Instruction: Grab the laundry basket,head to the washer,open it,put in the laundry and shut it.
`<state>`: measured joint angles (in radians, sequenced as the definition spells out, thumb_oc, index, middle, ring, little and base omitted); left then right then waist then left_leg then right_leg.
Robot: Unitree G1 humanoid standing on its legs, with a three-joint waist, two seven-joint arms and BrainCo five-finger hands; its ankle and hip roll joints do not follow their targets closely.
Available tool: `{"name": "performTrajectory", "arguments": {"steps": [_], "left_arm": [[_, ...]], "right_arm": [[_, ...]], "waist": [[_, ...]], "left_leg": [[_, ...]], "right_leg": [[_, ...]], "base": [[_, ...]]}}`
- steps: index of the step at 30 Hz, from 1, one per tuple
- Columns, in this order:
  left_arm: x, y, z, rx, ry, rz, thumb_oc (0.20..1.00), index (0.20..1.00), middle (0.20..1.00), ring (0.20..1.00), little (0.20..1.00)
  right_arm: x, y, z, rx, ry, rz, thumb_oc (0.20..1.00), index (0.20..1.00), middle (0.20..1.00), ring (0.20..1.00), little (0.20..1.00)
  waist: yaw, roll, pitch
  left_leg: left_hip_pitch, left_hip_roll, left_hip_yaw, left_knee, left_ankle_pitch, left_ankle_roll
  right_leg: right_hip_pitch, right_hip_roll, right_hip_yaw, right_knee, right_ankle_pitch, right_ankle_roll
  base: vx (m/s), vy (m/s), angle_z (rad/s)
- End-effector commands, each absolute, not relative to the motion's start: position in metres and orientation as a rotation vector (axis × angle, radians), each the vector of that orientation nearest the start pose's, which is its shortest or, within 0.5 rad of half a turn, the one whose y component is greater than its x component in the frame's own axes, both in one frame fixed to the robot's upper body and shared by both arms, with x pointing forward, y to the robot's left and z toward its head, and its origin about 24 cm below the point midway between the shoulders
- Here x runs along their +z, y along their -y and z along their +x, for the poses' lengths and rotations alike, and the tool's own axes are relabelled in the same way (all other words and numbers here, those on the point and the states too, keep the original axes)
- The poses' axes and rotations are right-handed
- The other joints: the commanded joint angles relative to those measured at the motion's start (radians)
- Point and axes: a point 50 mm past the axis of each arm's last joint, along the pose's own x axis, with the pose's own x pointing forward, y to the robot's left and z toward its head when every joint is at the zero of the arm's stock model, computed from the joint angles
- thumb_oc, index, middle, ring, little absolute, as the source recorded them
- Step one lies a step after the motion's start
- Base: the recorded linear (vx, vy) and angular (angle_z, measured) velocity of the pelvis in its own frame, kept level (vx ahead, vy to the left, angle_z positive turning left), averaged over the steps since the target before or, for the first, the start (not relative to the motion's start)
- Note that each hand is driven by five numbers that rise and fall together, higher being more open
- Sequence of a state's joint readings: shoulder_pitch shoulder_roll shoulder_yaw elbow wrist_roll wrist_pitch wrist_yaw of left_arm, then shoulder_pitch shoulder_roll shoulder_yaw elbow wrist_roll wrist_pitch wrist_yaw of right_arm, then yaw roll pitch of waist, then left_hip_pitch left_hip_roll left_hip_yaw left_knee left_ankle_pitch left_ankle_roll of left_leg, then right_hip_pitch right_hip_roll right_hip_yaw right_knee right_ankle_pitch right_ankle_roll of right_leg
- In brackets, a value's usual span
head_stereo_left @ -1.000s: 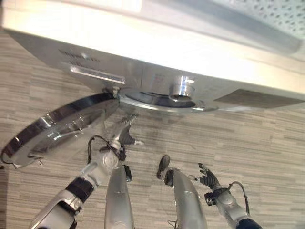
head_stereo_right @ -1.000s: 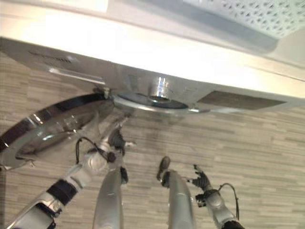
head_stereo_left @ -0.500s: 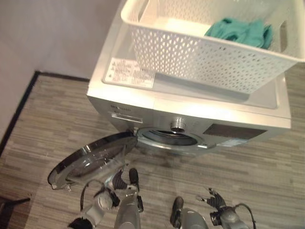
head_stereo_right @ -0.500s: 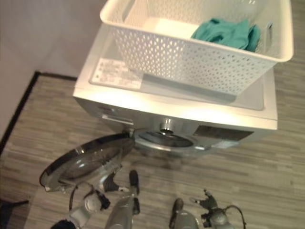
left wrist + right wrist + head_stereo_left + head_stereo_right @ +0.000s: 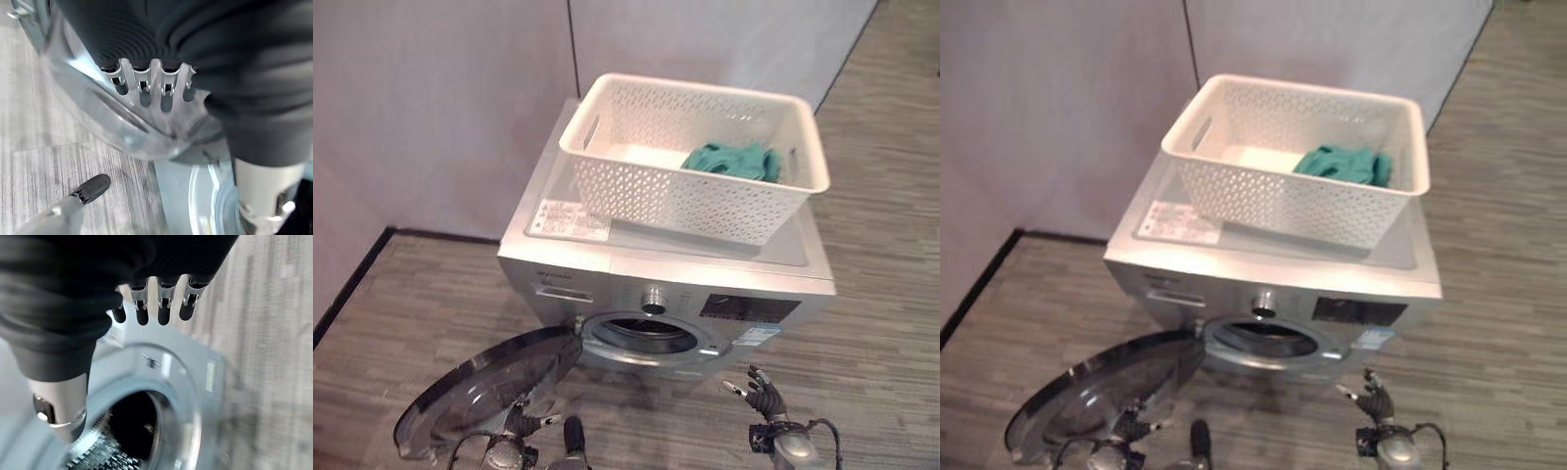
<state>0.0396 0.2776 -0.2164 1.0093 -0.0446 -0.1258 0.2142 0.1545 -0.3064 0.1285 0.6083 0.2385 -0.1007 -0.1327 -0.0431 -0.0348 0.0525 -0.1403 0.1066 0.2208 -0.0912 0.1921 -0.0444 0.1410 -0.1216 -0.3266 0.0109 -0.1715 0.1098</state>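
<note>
Washer (image 5: 607, 279) door (image 5: 489, 392) open, basket (image 5: 695, 181) on top
Green cloth (image 5: 729, 160) lies in the basket (far end). Left hand (image 5: 514, 446) by the door and right hand (image 5: 764, 392) both spread, empty.

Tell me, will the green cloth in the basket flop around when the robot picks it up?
Probably yes. The green cloth lies crumpled in soft folds, so it likely hangs limp. It looks like a small heap in the white basket, so it is likely light, and it might snag on the lattice walls.

Perforated plastic basket (image 5: 695, 186), glossy door (image 5: 489, 392)
</note>
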Motion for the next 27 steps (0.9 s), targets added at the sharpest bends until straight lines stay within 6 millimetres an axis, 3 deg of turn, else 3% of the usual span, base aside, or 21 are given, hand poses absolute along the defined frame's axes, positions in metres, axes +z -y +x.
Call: {"name": "performTrajectory", "arguments": {"steps": [1, 7, 9, 14, 18, 20, 21, 22, 25, 27], "left_arm": [[-0.148, -0.233, 0.118, 0.211, -0.99, 0.336, 1.0, 1.0, 1.0, 1.0, 1.0], [-0.156, -0.239, 0.094, 0.263, -1.093, 0.309, 1.0, 1.0, 1.0, 1.0, 1.0], [-0.161, -0.242, 0.074, 0.316, -1.175, 0.27, 1.0, 1.0, 1.0, 1.0, 1.0], [-0.163, -0.243, 0.064, 0.331, -1.213, 0.265, 1.0, 1.0, 1.0, 1.0, 1.0], [-0.162, -0.238, 0.071, 0.296, -1.184, 0.274, 1.0, 1.0, 1.0, 1.0, 1.0], [-0.162, -0.236, 0.073, 0.29, -1.175, 0.275, 1.0, 1.0, 1.0, 1.0, 1.0], [-0.161, -0.233, 0.079, 0.282, -1.149, 0.269, 1.0, 1.0, 1.0, 1.0, 1.0], [-0.162, -0.232, 0.079, 0.28, -1.149, 0.27, 1.0, 1.0, 1.0, 1.0, 1.0], [-0.161, -0.226, 0.086, 0.248, -1.122, 0.277, 1.0, 1.0, 1.0, 1.0, 1.0], [-0.161, -0.219, 0.091, 0.216, -1.102, 0.283, 1.0, 1.0, 1.0, 1.0, 1.0]], "right_arm": [[-0.082, 0.253, 0.16, -0.26, -0.58, -0.191, 1.0, 1.0, 1.0, 1.0, 1.0], [-0.078, 0.252, 0.165, -0.262, -0.554, -0.208, 1.0, 1.0, 1.0, 1.0, 1.0], [-0.079, 0.257, 0.159, -0.323, -0.56, -0.181, 1.0, 1.0, 1.0, 1.0, 1.0], [-0.071, 0.267, 0.158, -0.403, -0.522, -0.205, 1.0, 1.0, 1.0, 1.0, 1.0], [-0.037, 0.291, 0.165, -0.523, -0.374, -0.333, 1.0, 1.0, 1.0, 1.0, 1.0], [-0.03, 0.295, 0.167, -0.545, -0.343, -0.357, 1.0, 1.0, 1.0, 1.0, 1.0], [-0.008, 0.304, 0.173, -0.595, -0.241, -0.422, 1.0, 1.0, 1.0, 1.0, 1.0], [-0.007, 0.305, 0.172, -0.597, -0.242, -0.424, 1.0, 1.0, 1.0, 1.0, 1.0], [0.028, 0.313, 0.181, -0.659, -0.083, -0.521, 1.0, 1.0, 1.0, 1.0, 1.0], [0.073, 0.315, 0.19, -0.713, 0.125, -0.614, 1.0, 1.0, 1.0, 1.0, 1.0]], "waist": [[0.0, 0.042, -0.004], [0.003, 0.04, -0.019], [0.001, 0.04, -0.036], [-0.01, 0.044, -0.051], [-0.025, 0.049, -0.051], [-0.025, 0.053, -0.055], [-0.032, 0.055, -0.056], [-0.03, 0.056, -0.057], [-0.036, 0.058, -0.058], [-0.034, 0.056, -0.059]], "left_leg": [[0.064, 0.029, 0.013, 0.008, -0.04, -0.025], [0.099, 0.022, 0.023, 0.008, -0.064, -0.014], [0.107, 0.018, 0.021, 0.004, -0.066, -0.015], [0.102, 0.018, 0.024, 0.004, -0.072, -0.019], [0.109, 0.012, 0.022, 0.004, -0.083, -0.015], [0.103, 0.015, 0.023, 0.004, -0.082, -0.015], [0.102, 0.013, 0.025, 0.004, -0.086, -0.013], [0.1, 0.013, 0.026, 0.004, -0.086, -0.013], [0.101, 0.01, 0.022, 0.004, -0.093, -0.01], [0.105, 0.004, 0.016, 0.004, -0.106, -0.005]], "right_leg": [[-0.07, 0.005, 0.094, 0.086, 0.033, -0.009], [-0.065, -0.003, 0.122, 0.104, 0.032, -0.004], [-0.049, -0.005, 0.119, 0.081, 0.042, 0.001], [-0.046, -0.006, 0.125, 0.051, 0.056, 0.007], [-0.038, -0.01, 0.131, 0.044, 0.056, 0.011], [-0.043, -0.007, 0.134, 0.04, 0.064, 0.011], [-0.041, -0.009, 0.135, 0.033, 0.065, 0.014], [-0.042, -0.008, 0.135, 0.032, 0.066, 0.014], [-0.039, -0.012, 0.136, 0.024, 0.068, 0.017], [-0.031, -0.017, 0.136, 0.023, 0.064, 0.022]], "base": [[0.07, 0.028, -0.27], [0.03, 0.01, -0.19], [0.0, 0.0, 0.0], [0.01, -0.012, -0.06], [0.03, 0.007, -0.05], [0.0, 0.0, 0.0], [0.0, 0.0, 0.0], [0.0, 0.0, 0.0], [0.0, 0.0, 0.0], [0.02, 0.019, 0.0]]}}
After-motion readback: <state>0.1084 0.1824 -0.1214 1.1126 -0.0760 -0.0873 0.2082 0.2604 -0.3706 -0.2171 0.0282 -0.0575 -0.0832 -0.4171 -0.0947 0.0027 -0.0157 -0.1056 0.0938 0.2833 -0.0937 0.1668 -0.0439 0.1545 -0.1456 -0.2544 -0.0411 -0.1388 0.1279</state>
